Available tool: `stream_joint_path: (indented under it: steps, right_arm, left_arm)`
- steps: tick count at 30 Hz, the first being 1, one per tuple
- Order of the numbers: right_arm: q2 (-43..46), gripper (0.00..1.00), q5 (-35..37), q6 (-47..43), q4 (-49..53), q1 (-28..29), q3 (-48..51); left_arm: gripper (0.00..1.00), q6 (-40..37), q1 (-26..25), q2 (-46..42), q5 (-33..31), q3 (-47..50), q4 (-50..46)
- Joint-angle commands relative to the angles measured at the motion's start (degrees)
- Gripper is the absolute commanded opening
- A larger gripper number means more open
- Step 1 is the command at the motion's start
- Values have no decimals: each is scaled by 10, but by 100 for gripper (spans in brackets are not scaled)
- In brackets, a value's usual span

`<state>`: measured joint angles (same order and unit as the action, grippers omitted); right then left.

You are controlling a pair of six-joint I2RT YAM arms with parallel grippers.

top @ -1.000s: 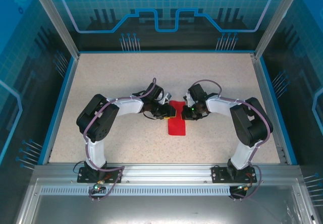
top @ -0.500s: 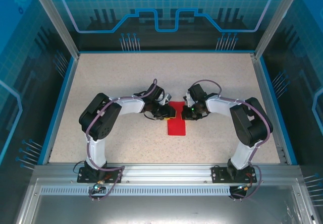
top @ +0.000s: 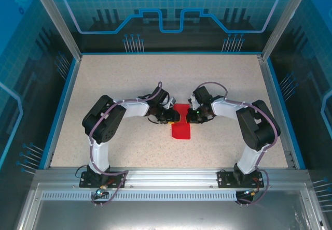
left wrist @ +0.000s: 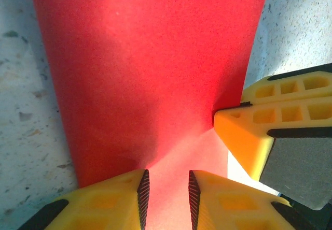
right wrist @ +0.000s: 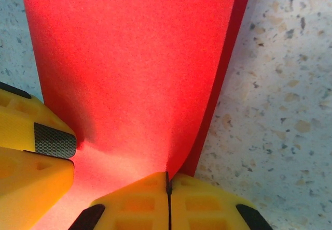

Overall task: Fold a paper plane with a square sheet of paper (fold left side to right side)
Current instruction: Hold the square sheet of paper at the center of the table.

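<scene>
Speckled counter, frame centre: folded square sheet of paper. Right hand pinched together on its raised edge (upper layer lifted); left hand slightly apart over it.

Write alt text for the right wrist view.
The right arm's yellow two-finger tool, shut, pinches the edge of a bright red sheet of paper over a speckled beige table. The left arm's yellow tool meets the sheet at the picture's left.

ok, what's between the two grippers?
The red sheet of paper: the top view shows the left gripper and right gripper flanking its far end, nothing else between.
</scene>
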<state>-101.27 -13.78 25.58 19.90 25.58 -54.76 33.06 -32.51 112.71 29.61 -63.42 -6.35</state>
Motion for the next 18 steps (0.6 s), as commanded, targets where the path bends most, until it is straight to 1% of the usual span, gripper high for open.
stream_joint_path:
  steps: [1,6,10,12,15,18]
  right_arm:
    - [4,8,-3,-6,17,13,2]
    - [46,14,7,-16,38,9,-19]
    - [91,26,26,-24,66,1,-21]
    - [113,29,34,-24,81,0,-17]
    - [140,30,6,-19,80,3,-2]
    - [146,26,-61,3,44,13,26]
  left_arm:
    - [29,-15,-2,11,-20,21,-30]
    - [29,-14,-2,10,-29,40,-28]
    - [29,-12,-1,9,-29,47,-24]
    - [29,-11,-1,9,-29,47,-22]
    - [29,-11,-2,9,-29,46,-22]
    - [29,-11,-1,8,-30,45,-23]
